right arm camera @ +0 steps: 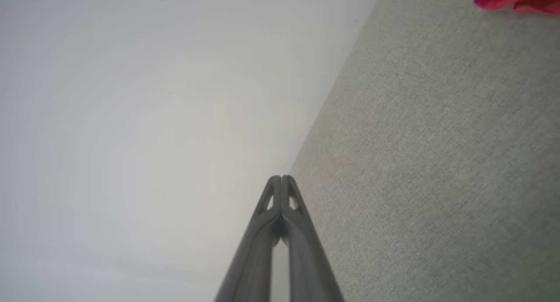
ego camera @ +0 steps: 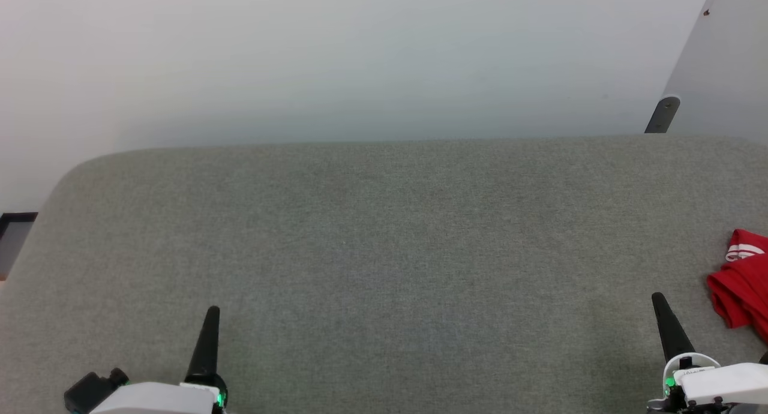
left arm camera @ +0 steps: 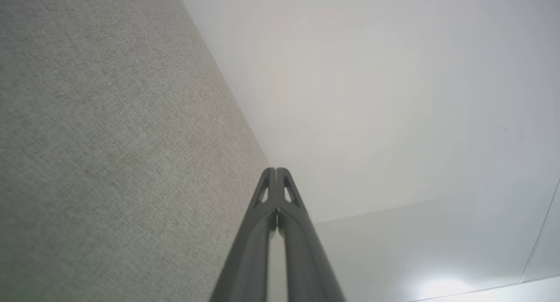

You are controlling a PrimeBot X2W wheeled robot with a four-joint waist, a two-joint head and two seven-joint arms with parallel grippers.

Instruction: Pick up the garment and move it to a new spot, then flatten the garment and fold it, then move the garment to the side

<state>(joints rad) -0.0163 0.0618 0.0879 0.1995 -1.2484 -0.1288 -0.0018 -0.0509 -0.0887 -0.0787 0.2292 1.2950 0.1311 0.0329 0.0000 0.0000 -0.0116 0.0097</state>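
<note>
While both arms sit low at the near edge of the grey fabric surface (ego camera: 384,240), the left gripper (ego camera: 212,313) and the right gripper (ego camera: 659,298) each show their fingers pressed together, holding nothing. The garment (ego camera: 743,285), red with white striped trim, lies bunched on the surface at the right edge of the head view, near the right gripper but not touching it. A pale wall (ego camera: 360,60) stands behind.

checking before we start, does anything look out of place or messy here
The red T-shirt lies crumpled at the right of the grey fabric surface, cut off by the head view's edge. The right hand is shut beside it, not touching. Nothing else stands out.
</note>
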